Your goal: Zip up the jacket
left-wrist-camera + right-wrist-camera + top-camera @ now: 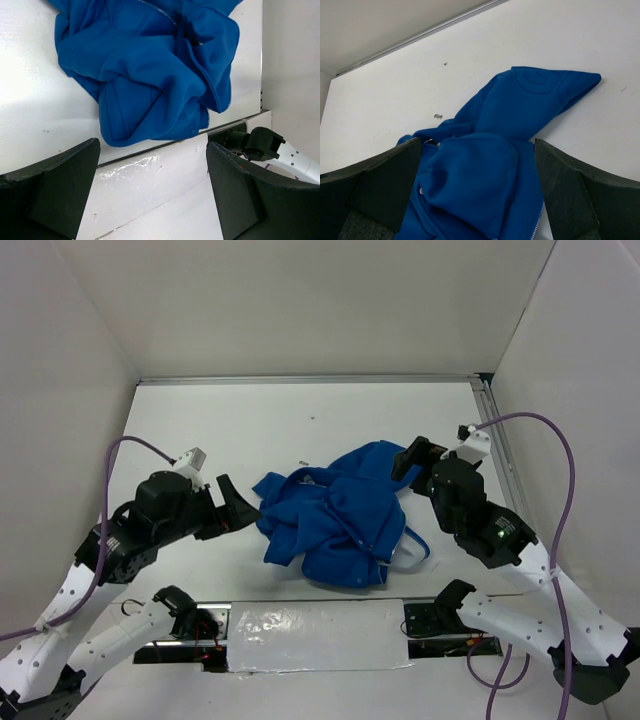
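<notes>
**Jacket in a heap, both claws spread beside it**

I see the jacket (335,520) lying as a crumpled royal-blue heap on the white counter (200,420). It is folded over itself, so its front is not laid out flat.

The left claw (232,508) hovers just beside the jacket's left edge, jaws spread wide and holding nothing. In its wrist camera the two dark fingers (50,195) stand either side of the heap's near end and clear of the fabric.

The right claw (413,458) sits at the jacket's far right corner, also spread wide and empty. From above I cannot tell whether a finger brushes the cloth. In its own wrist camera the blue fabric lies in the gap between the fingers, with nothing pinched.

A run of silver zipper (229,95) teeth shows along one folded edge of the jacket, with the two sides apart. A glossy white strip of tape (310,635) lies in front of the counter's near edge, between the two arm bases.
</notes>
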`<action>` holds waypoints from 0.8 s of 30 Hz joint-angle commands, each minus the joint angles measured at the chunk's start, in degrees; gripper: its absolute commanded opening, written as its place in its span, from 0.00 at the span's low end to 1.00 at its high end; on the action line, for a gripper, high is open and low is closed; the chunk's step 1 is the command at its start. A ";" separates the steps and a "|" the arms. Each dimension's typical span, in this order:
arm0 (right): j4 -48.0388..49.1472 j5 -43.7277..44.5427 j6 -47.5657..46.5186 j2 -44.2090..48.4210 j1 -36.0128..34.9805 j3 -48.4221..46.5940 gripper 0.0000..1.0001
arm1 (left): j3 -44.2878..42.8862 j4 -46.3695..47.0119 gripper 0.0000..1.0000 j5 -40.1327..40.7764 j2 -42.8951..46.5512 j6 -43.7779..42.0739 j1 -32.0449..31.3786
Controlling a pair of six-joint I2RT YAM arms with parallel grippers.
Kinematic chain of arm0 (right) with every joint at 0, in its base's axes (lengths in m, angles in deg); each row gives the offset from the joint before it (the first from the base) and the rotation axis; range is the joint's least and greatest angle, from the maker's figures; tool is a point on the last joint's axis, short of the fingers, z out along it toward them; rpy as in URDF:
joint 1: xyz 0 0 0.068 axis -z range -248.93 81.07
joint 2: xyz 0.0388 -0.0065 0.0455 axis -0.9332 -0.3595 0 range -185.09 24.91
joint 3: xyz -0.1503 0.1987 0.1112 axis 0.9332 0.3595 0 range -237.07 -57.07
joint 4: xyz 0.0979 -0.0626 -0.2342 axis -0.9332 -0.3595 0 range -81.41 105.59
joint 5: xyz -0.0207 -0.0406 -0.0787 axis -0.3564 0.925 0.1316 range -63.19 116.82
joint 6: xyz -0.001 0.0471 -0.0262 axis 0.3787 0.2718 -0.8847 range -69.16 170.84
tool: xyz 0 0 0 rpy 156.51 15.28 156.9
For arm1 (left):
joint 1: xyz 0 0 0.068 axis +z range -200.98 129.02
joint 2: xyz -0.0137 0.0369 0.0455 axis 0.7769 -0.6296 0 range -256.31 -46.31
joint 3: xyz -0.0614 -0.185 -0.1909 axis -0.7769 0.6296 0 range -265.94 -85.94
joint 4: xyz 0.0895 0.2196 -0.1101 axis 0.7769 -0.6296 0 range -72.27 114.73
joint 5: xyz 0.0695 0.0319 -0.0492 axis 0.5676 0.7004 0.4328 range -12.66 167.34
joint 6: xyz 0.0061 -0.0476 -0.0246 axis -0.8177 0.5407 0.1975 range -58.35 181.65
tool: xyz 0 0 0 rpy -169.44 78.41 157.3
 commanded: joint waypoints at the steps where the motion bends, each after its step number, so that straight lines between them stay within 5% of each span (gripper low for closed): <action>1: 0.27 2.54 0.55 0.81 0.22 -1.52 1.00 | -0.41 3.33 0.99 -0.61 0.55 -1.52 0.08; 12: 2.21 -8.07 -4.63 -10.68 4.17 -4.76 1.00 | -1.64 1.92 0.99 -0.44 -11.58 0.94 0.25; 17: 7.82 -20.47 -9.37 -21.32 8.91 -7.23 1.00 | 2.13 10.87 0.99 -7.80 -17.54 -1.78 1.04; 24: 9.42 -26.91 -12.27 -38.89 13.13 -15.21 1.00 | -0.49 17.84 0.99 -11.34 -32.48 -3.72 10.60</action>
